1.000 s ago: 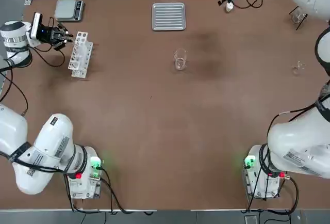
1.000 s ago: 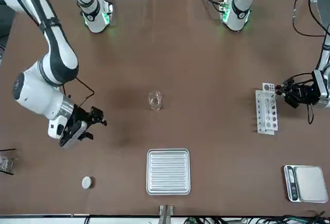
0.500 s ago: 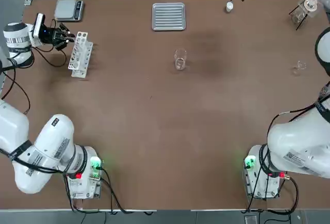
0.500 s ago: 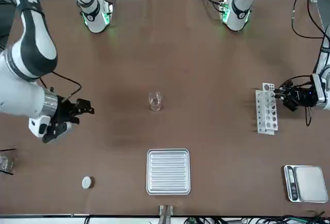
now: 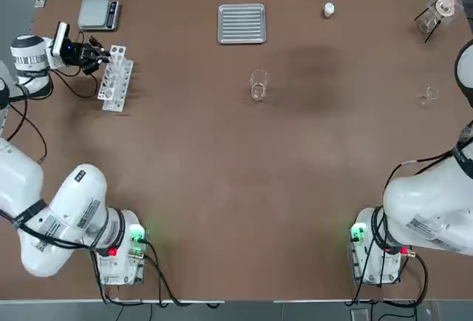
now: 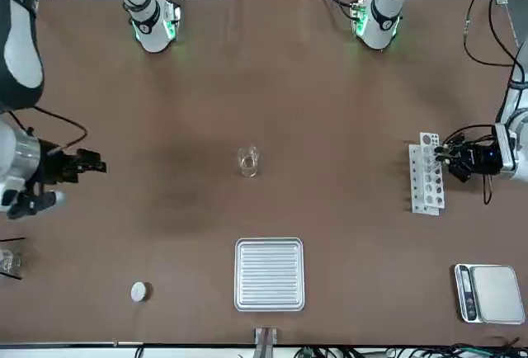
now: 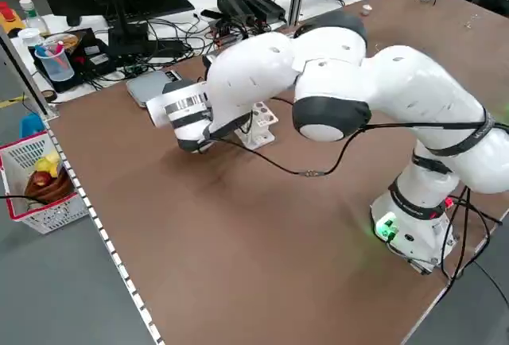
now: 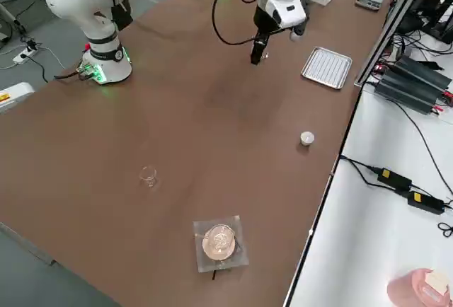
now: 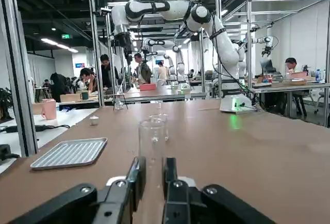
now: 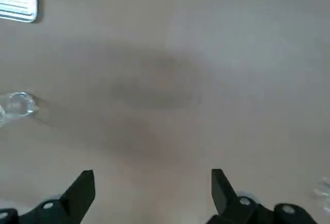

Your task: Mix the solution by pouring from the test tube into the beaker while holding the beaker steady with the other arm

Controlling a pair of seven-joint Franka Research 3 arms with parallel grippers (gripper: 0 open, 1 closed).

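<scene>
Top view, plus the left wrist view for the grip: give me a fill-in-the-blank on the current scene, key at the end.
The left gripper, by the white rack, is shut on a clear glass ____. The right gripper, high over the table, has its fingers ____. In the top view, the scale sits in the table's far ____ corner. The small glass beaker is held by ____ gripper.

Missing words: test tube; open; left; neither
</scene>
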